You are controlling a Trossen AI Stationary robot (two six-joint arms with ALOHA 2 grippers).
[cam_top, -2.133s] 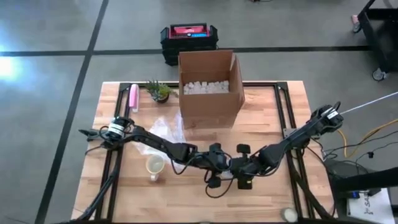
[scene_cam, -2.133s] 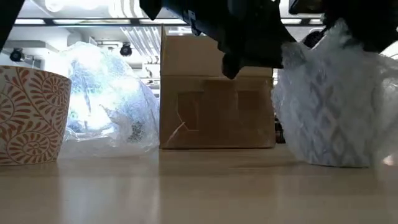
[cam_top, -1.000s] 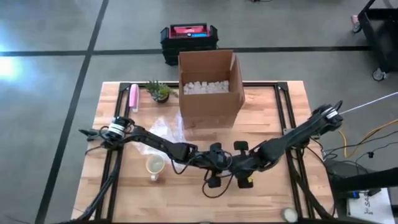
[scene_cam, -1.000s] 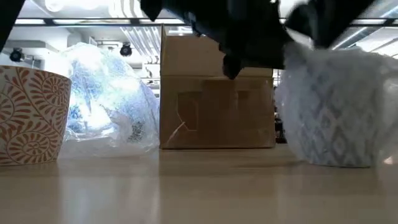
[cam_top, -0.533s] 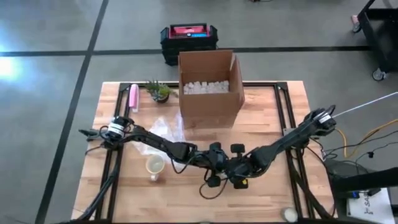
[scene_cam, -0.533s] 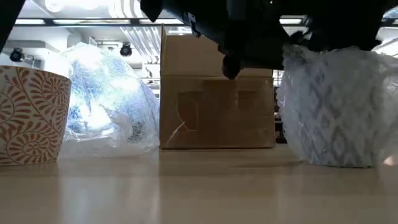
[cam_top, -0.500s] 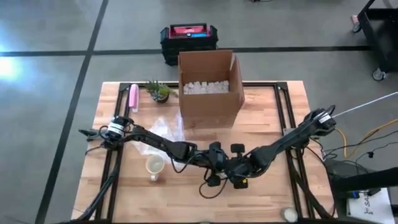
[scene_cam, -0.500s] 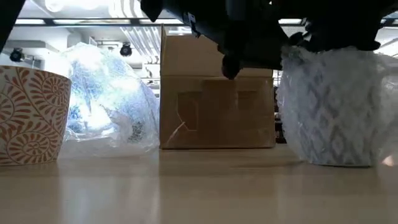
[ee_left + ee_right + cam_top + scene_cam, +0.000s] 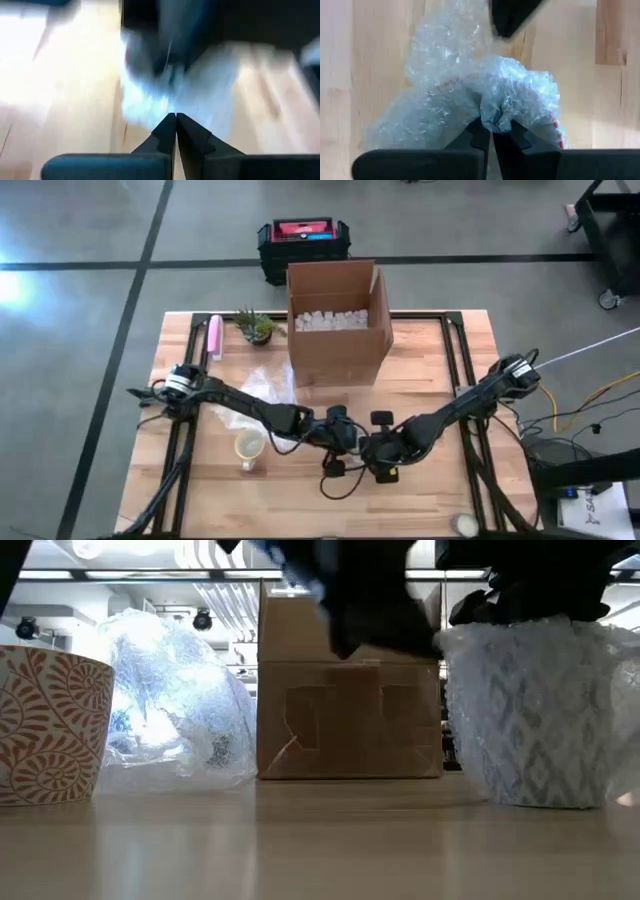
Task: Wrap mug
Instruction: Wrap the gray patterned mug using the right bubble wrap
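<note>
Both arms meet over the front-centre of the desk [image 9: 440, 480].

Right hand [image 9: 491, 131]: fingers pressed together, pinching a bunched fold of bubble wrap [image 9: 485, 95] at the top of the wrapped mug [image 9: 535, 715]. In the high view this right hand [image 9: 378, 463] sits directly over the bundle, hiding most of it. In the low view the wrapped mug stands upright on the desk, a diamond pattern faintly showing through the wrap, with the dark hand on its top edge.

Left hand [image 9: 175, 122]: fingertips closed together, nothing visibly between them. Blurred pale wrap lies just ahead of the tips; contact cannot be told. In the high view the left hand [image 9: 345, 442] is just beside the right one.

Other items: a second, unwrapped mug [image 9: 248, 447] with an orange leaf pattern stands well to the left; loose bubble wrap sheet [image 9: 262, 388] behind it; open cardboard box [image 9: 338, 320] at the rear centre.
</note>
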